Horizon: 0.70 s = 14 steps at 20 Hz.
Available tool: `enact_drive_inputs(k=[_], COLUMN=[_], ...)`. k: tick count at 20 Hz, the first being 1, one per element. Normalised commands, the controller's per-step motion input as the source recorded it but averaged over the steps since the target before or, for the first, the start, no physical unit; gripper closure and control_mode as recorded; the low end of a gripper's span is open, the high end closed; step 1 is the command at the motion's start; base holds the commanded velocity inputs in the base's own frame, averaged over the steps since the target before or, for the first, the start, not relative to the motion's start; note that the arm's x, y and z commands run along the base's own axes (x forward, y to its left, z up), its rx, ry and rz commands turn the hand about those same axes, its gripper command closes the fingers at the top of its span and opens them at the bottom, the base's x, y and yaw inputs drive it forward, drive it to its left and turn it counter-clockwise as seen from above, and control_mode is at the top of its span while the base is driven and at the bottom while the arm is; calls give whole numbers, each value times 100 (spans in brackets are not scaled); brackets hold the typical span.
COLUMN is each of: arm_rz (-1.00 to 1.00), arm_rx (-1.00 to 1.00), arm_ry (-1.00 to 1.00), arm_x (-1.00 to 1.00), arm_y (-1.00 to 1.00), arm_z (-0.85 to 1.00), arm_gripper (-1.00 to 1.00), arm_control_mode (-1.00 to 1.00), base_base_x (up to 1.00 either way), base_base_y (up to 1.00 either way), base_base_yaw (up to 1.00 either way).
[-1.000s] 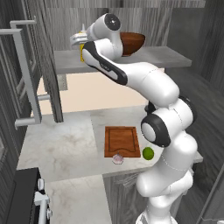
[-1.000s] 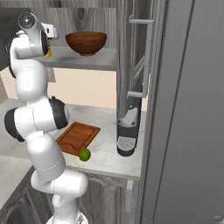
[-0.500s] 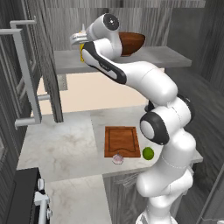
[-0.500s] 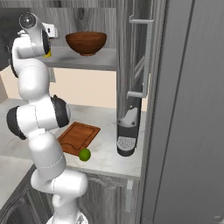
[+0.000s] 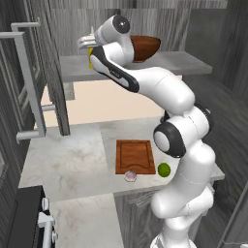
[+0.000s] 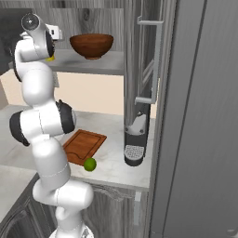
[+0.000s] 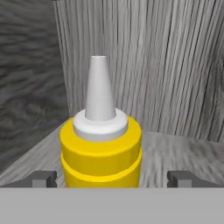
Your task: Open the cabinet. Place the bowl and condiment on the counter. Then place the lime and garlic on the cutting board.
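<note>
Arm moved slightly; condiment (image 7: 101,144) upright between wide-spread jaws, on cabinet (image 7: 183,151) shelf.

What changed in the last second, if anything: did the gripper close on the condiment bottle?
The arm moved slightly. The gripper stays open around the condiment on the cabinet shelf, not yet closed. Bowl, lime, garlic and cutting board are unmoved.
</note>
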Motion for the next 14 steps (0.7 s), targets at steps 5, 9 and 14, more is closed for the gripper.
enact_drive_inputs(k=[5, 9, 14], arm_rz=[-1, -2, -1], arm_rx=[0, 0, 0], arm_ry=[0, 0, 0], arm_x=[6, 4, 0], arm_y=[3, 2, 0], arm_z=[0, 0, 0], arm_gripper=[100, 100, 100], arm_control_mode=[-100, -100, -100], base_base_x=[0, 0, 0], base_base_y=[0, 0, 0], base_base_yaw=[0, 0, 0])
